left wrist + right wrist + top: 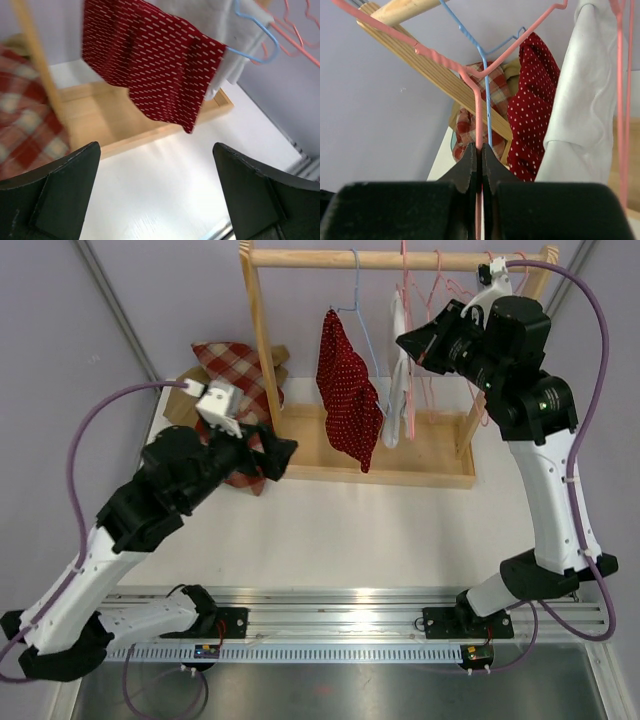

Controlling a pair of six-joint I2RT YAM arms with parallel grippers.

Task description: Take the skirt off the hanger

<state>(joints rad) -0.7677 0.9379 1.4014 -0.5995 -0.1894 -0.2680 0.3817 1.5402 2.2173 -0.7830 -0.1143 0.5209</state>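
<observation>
A white garment (pixel 398 380), which I take for the skirt, hangs narrow on a pink wire hanger (pixel 408 300) from the wooden rail. My right gripper (pixel 402 340) is high by the rail. In the right wrist view it (pixel 481 150) is shut on the pink hanger's (pixel 445 57) straight wire, with the white cloth (pixel 585 100) just to the right. My left gripper (pixel 290 450) hovers high over the table, in front of the rack's left post. Its jaws (pixel 155 150) stand wide open and empty, facing the hanging clothes.
A red white-dotted garment (pixel 345 390) hangs on a blue hanger (pixel 358 330) beside the white one. The wooden rack (pixel 400 258) has a tray base (pixel 420 468) and side posts. Plaid cloths (pixel 235 365) lie piled at the back left. More pink hangers (pixel 445 290) hang further right.
</observation>
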